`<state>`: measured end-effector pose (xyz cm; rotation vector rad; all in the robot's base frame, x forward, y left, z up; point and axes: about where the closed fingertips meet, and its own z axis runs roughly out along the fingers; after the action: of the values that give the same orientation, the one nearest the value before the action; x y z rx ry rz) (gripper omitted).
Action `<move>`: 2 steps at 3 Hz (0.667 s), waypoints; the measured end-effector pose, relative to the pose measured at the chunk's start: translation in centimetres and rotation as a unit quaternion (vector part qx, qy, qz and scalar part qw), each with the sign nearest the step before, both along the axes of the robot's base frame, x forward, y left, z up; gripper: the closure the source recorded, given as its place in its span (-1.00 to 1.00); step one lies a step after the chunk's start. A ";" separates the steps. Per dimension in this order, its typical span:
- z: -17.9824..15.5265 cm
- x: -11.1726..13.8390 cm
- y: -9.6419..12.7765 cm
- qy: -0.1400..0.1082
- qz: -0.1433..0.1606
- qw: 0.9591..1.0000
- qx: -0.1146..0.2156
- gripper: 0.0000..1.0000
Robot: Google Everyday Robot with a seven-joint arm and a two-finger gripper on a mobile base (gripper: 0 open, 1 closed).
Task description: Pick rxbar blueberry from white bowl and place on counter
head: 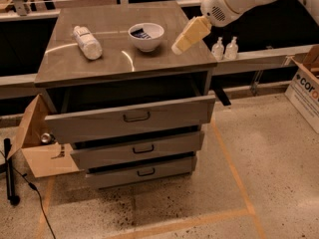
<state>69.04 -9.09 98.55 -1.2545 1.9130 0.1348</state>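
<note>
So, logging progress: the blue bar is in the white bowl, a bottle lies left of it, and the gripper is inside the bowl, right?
No: the camera view shows the gripper outside the white bowl, to its right over the counter. The bar and bottle are as stated.

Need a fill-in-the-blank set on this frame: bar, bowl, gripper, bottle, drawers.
1. The rxbar blueberry lies ____ the white bowl.
2. In the picture, the gripper hovers over the counter to the ____ of the bowl.
3. The white bottle lies on its ____ on the counter, apart from the bowl.
4. The ____ drawer is pulled out furthest.

Missing words: inside; right; side; top.
</note>
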 end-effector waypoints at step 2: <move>-0.5 7.0 4.9 -0.012 -0.016 0.997 0.068 -0.32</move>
<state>76.05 -4.23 98.09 -1.1297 1.8702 0.2280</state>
